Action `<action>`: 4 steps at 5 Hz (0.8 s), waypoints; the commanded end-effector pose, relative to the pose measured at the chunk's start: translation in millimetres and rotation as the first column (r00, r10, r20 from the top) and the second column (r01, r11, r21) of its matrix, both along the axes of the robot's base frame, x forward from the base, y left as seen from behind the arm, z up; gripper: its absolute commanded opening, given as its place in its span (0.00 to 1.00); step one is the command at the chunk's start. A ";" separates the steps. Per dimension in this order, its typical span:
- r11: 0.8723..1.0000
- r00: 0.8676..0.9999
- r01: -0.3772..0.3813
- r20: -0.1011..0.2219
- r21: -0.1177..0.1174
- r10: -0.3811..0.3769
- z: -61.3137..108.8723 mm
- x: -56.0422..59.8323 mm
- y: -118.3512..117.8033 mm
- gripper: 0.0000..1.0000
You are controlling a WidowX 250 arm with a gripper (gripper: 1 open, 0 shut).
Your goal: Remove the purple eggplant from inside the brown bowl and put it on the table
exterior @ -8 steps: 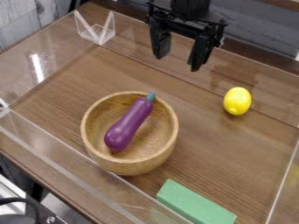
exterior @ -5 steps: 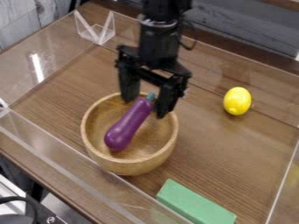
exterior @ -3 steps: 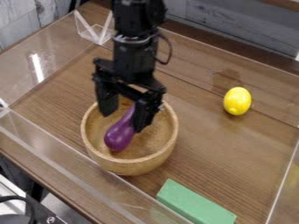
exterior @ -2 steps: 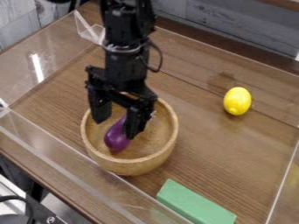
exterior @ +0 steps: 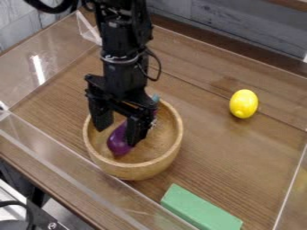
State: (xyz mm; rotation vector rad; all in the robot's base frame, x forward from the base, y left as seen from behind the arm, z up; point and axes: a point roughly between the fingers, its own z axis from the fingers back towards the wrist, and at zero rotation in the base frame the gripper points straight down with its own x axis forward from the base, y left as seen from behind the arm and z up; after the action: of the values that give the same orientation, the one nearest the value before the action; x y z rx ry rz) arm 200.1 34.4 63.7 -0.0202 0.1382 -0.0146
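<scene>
My gripper (exterior: 122, 131) fingers wide (pointing down) astride the purple eggplant (exterior: 118, 142), inside the brown bowl (exterior: 164, 153), table's (exterior: 228, 157) middle

Round, light-brown wooden brown bowl (exterior: 164, 153), thick-rimmed, grain visible, sitting upright on the table (exterior: 228, 166) left of centre. Inside it, the purple eggplant (exterior: 120, 142): glossy, small, lying in the bowl's hollow, only its lower rounded end and stem tip showing, the rest hidden. Dark brown wood-grain tabletop all around, bordered by clear acrylic walls.
</scene>
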 end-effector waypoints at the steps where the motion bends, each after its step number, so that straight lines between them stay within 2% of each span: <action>1: 1.000 0.999 -0.017 0.037 0.003 0.017 -1.7 6.8 4.1 1.00; 4: 0.999 0.996 -0.047 0.076 -0.010 0.048 -10.4 16.1 9.0 1.00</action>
State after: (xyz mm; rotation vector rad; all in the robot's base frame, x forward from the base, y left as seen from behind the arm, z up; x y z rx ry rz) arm 210.0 40.8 46.6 -0.0356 0.0961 0.0257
